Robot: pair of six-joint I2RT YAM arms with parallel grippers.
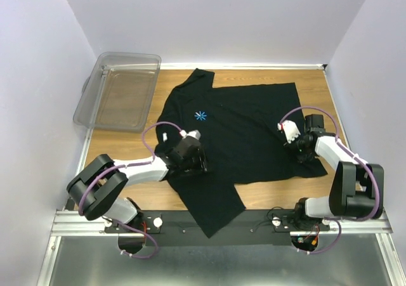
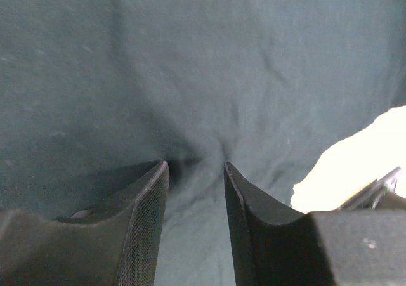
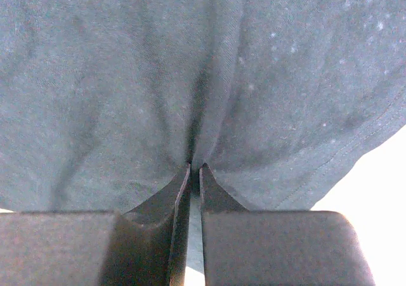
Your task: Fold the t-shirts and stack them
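You have the black t-shirt (image 1: 247,127) spread flat across the middle of the table (image 1: 317,86), its blue logo (image 1: 201,115) facing up and one sleeve trailing over the near edge at 6 o'clock. Your left end effector (image 2: 195,165) presses into the cloth at the shirt's 8 o'clock, jaws moderately apart with a pucker between them. Your right end effector (image 3: 195,167), at 4 o'clock, is almost closed, pinching a fold of the shirt. The clear bin (image 1: 120,96) sits at 10 o'clock.

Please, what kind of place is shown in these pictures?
Most likely a robot test cell in a laboratory, not a home: plain white walls close in a wooden table, two robot arms are bolted to a metal rail at its edge, and a shirt and a clear bin lie there.
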